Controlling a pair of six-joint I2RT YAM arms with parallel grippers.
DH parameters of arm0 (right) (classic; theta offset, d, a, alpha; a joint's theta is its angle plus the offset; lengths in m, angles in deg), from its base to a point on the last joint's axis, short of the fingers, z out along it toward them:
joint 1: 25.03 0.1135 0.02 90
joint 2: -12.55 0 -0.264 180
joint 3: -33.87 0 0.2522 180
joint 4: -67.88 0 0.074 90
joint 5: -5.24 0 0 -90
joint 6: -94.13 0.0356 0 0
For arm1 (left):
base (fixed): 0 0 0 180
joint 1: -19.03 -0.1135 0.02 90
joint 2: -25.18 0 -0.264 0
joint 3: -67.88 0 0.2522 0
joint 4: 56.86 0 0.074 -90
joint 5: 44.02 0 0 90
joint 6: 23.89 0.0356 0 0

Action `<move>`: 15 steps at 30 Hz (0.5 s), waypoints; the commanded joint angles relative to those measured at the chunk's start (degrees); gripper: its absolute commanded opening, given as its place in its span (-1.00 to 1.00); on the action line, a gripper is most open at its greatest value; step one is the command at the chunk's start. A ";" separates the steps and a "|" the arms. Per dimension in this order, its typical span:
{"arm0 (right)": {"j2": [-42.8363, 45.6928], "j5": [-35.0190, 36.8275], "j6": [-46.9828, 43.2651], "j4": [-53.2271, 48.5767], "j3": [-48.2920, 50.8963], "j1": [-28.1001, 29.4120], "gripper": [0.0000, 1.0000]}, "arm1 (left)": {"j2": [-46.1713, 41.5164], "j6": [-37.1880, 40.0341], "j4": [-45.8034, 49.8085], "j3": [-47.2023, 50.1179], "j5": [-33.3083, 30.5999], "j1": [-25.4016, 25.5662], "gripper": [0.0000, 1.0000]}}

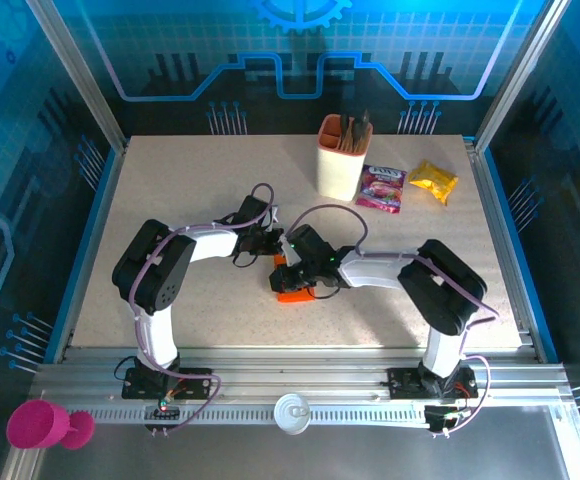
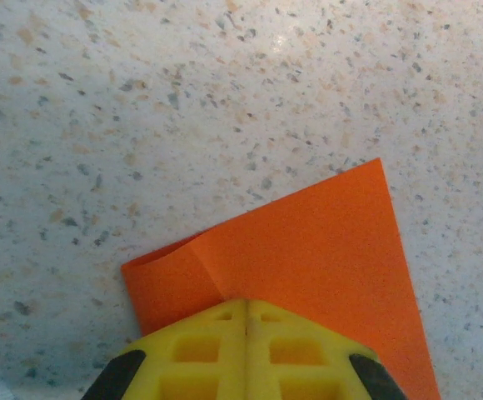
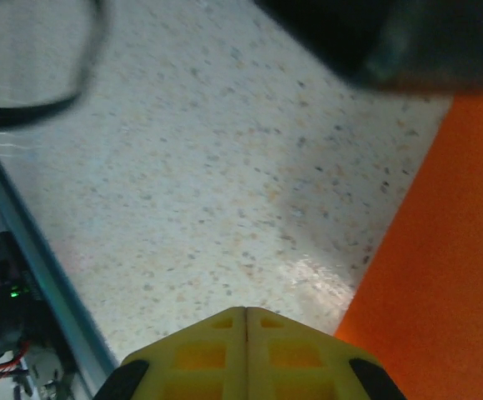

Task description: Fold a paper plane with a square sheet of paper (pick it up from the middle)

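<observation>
Speckled beige table [image 1: 170,180], framed by metal rails, bearing most items below. Left arm [image 1: 160,265], black and white, reaching in from the near edge toward the table's middle. Its left gripper [image 2: 246,312] has yellow fingers pressed fully together, tips meeting along one seam directly over the paper; whether a layer is pinched between them cannot be told. Right arm [image 1: 440,280], same build, bent inward from the right. Its right gripper [image 3: 246,321] is also closed, fingers flush together over bare table with nothing between them, the paper's edge just beside it on the right. Peach holder cup [image 1: 340,165], upright at the far centre, with dark utensils [image 1: 353,130] standing in it. Magenta cup [image 1: 40,425], off the table at the near left corner of the frame. Orange sheet of paper [image 1: 295,293], folded, lying flat near the table's middle between the two grippers. In the left wrist view the sheet [image 2: 325,250] shows a crease and a slightly lifted flap at its left corner. In the right wrist view it [image 3: 450,275] occupies the right side. Purple snack packet [image 1: 381,187], just right of the holder cup. Yellow snack packet [image 1: 433,181], beside the purple one. White round disc [image 1: 293,412], on the near rail between the arm bases.
</observation>
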 commanded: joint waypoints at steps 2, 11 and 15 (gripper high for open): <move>-2.90 -0.36 1.89 2.66 1.55 0.61 -1.00 | 2.35 0.67 3.17 0.29 -0.72 0.02 -1.00; -3.84 0.71 4.92 7.93 10.74 0.64 -1.00 | 1.91 -0.20 3.07 -0.14 -0.12 0.03 -1.00; -3.84 0.81 6.04 10.08 13.18 0.72 -1.00 | 1.75 -0.14 3.18 -0.08 -0.09 0.03 -1.00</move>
